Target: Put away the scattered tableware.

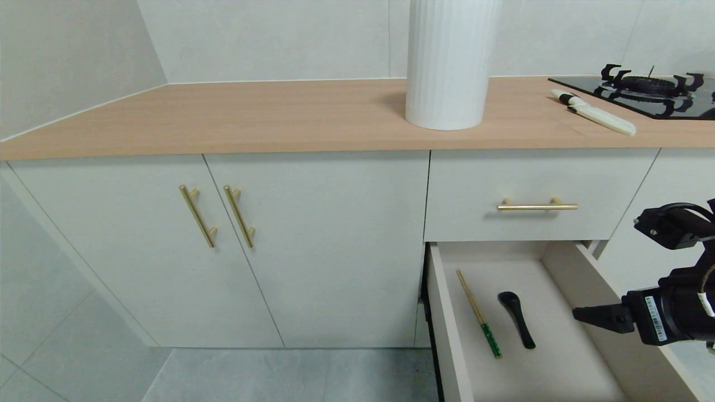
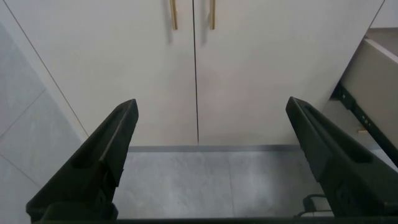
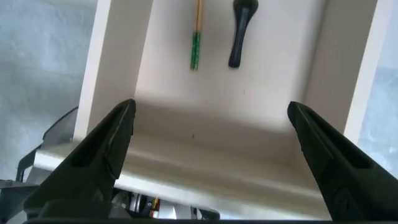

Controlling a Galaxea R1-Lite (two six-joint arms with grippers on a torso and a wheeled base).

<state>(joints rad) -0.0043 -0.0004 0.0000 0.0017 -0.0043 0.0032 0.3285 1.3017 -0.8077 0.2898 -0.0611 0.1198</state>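
1. Head view: lower drawer (image 1: pixel 444 324) stands pulled out below a shut upper drawer (image 1: pixel 536 178), at the right of the cabinet.
2. Chopsticks (image 1: pixel 478 314) lie on the drawer floor near its left wall, green ends towards the drawer front.
3. Spoon (image 1: pixel 516 319), black, lies just to the right of the chopsticks, roughly parallel and apart from them, with its bowl towards the back.
4. Knife (image 1: pixel 595 113), pale blade and dark-banded handle, lies flat on the counter (image 1: pixel 251 117), just beside the hob (image 1: pixel 648 92) at the far right.
5. Vase (image 1: pixel 449 61), white and ribbed, stands upright on the counter, left of the knife and well apart from it.
6. Right wrist view: my right pincer (image 3: pixel 210 106) hangs over the front part of the drawer, fingers spread wide with nothing between them. Chopsticks and spoon lie beyond the fingertips, untouched. In the head view this arm sits at the drawer's right wall.
7. Left wrist view: my left pincer (image 2: pixel 211 102) is likewise spread wide and holds nothing. It faces the two cabinet doors (image 2: pixel 249 68) and the floor (image 2: pixel 205 180) before them, with the drawer's side at the edge.
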